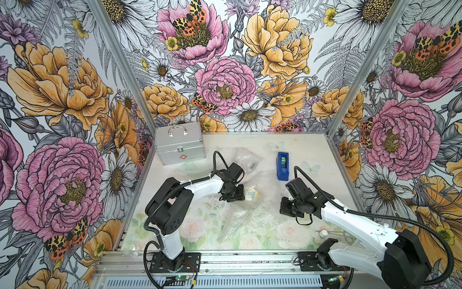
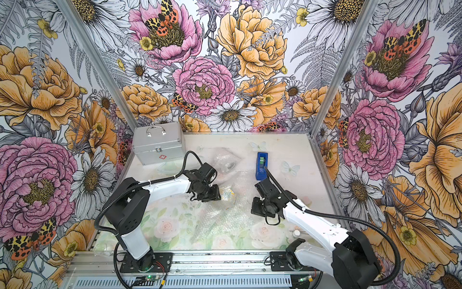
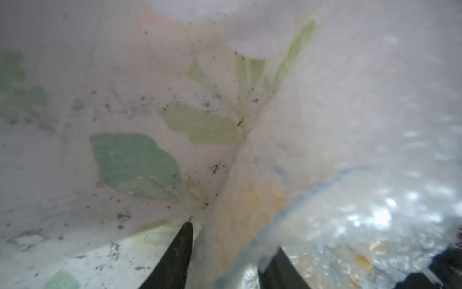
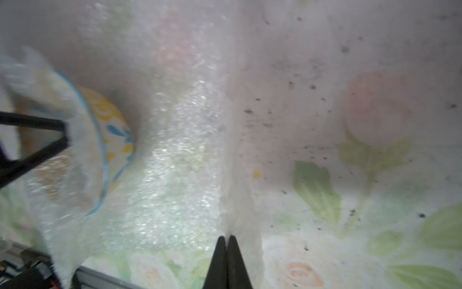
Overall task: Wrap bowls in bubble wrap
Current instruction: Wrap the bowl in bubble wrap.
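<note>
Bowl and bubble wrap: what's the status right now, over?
Left gripper part open around rim of tilted bowl and bubble wrap. Right gripper shut, pinching wrap's edge. Tape dispenser stands apart; nothing blocking.

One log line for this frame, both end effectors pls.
left end effector: part open around tilted bowl rim and bubble wrap | right end effector: shut, pinching bubble wrap edge | status: bowl partly covered
</note>
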### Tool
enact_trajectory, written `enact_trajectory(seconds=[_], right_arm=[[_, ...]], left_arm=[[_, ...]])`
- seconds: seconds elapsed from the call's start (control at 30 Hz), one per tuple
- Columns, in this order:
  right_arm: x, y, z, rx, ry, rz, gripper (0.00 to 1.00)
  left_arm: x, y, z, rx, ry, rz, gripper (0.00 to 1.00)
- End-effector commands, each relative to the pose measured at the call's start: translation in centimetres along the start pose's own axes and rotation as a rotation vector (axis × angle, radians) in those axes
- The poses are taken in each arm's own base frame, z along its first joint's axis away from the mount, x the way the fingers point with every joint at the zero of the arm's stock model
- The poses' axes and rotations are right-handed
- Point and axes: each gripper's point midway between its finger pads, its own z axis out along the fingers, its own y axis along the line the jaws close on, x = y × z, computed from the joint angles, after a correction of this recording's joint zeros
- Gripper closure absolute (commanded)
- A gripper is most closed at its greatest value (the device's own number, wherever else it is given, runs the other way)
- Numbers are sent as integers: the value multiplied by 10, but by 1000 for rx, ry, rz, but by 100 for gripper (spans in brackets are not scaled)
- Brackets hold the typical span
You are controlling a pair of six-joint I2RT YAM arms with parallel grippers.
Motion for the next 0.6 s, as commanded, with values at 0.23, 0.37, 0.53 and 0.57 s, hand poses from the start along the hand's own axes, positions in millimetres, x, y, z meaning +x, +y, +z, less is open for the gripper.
enact_trajectory(seconds=[0.23,0.37,0.53,0.57], right_arm=[[-56,134,-20,-317,-62,-151,100],[-76,149,11,-297,-44,-143,100],[-88,154,50,-261,-9,-101,100],[-88,153,56,-252,1,-94,100]], left_arm=[[-8,-16,-2,-2,-30,99,59],[-7,-20,-8,15,-44,116,56],[-4,-14,-17,39,-55,82,49],[-4,-9,-20,47,-60,61,46]])
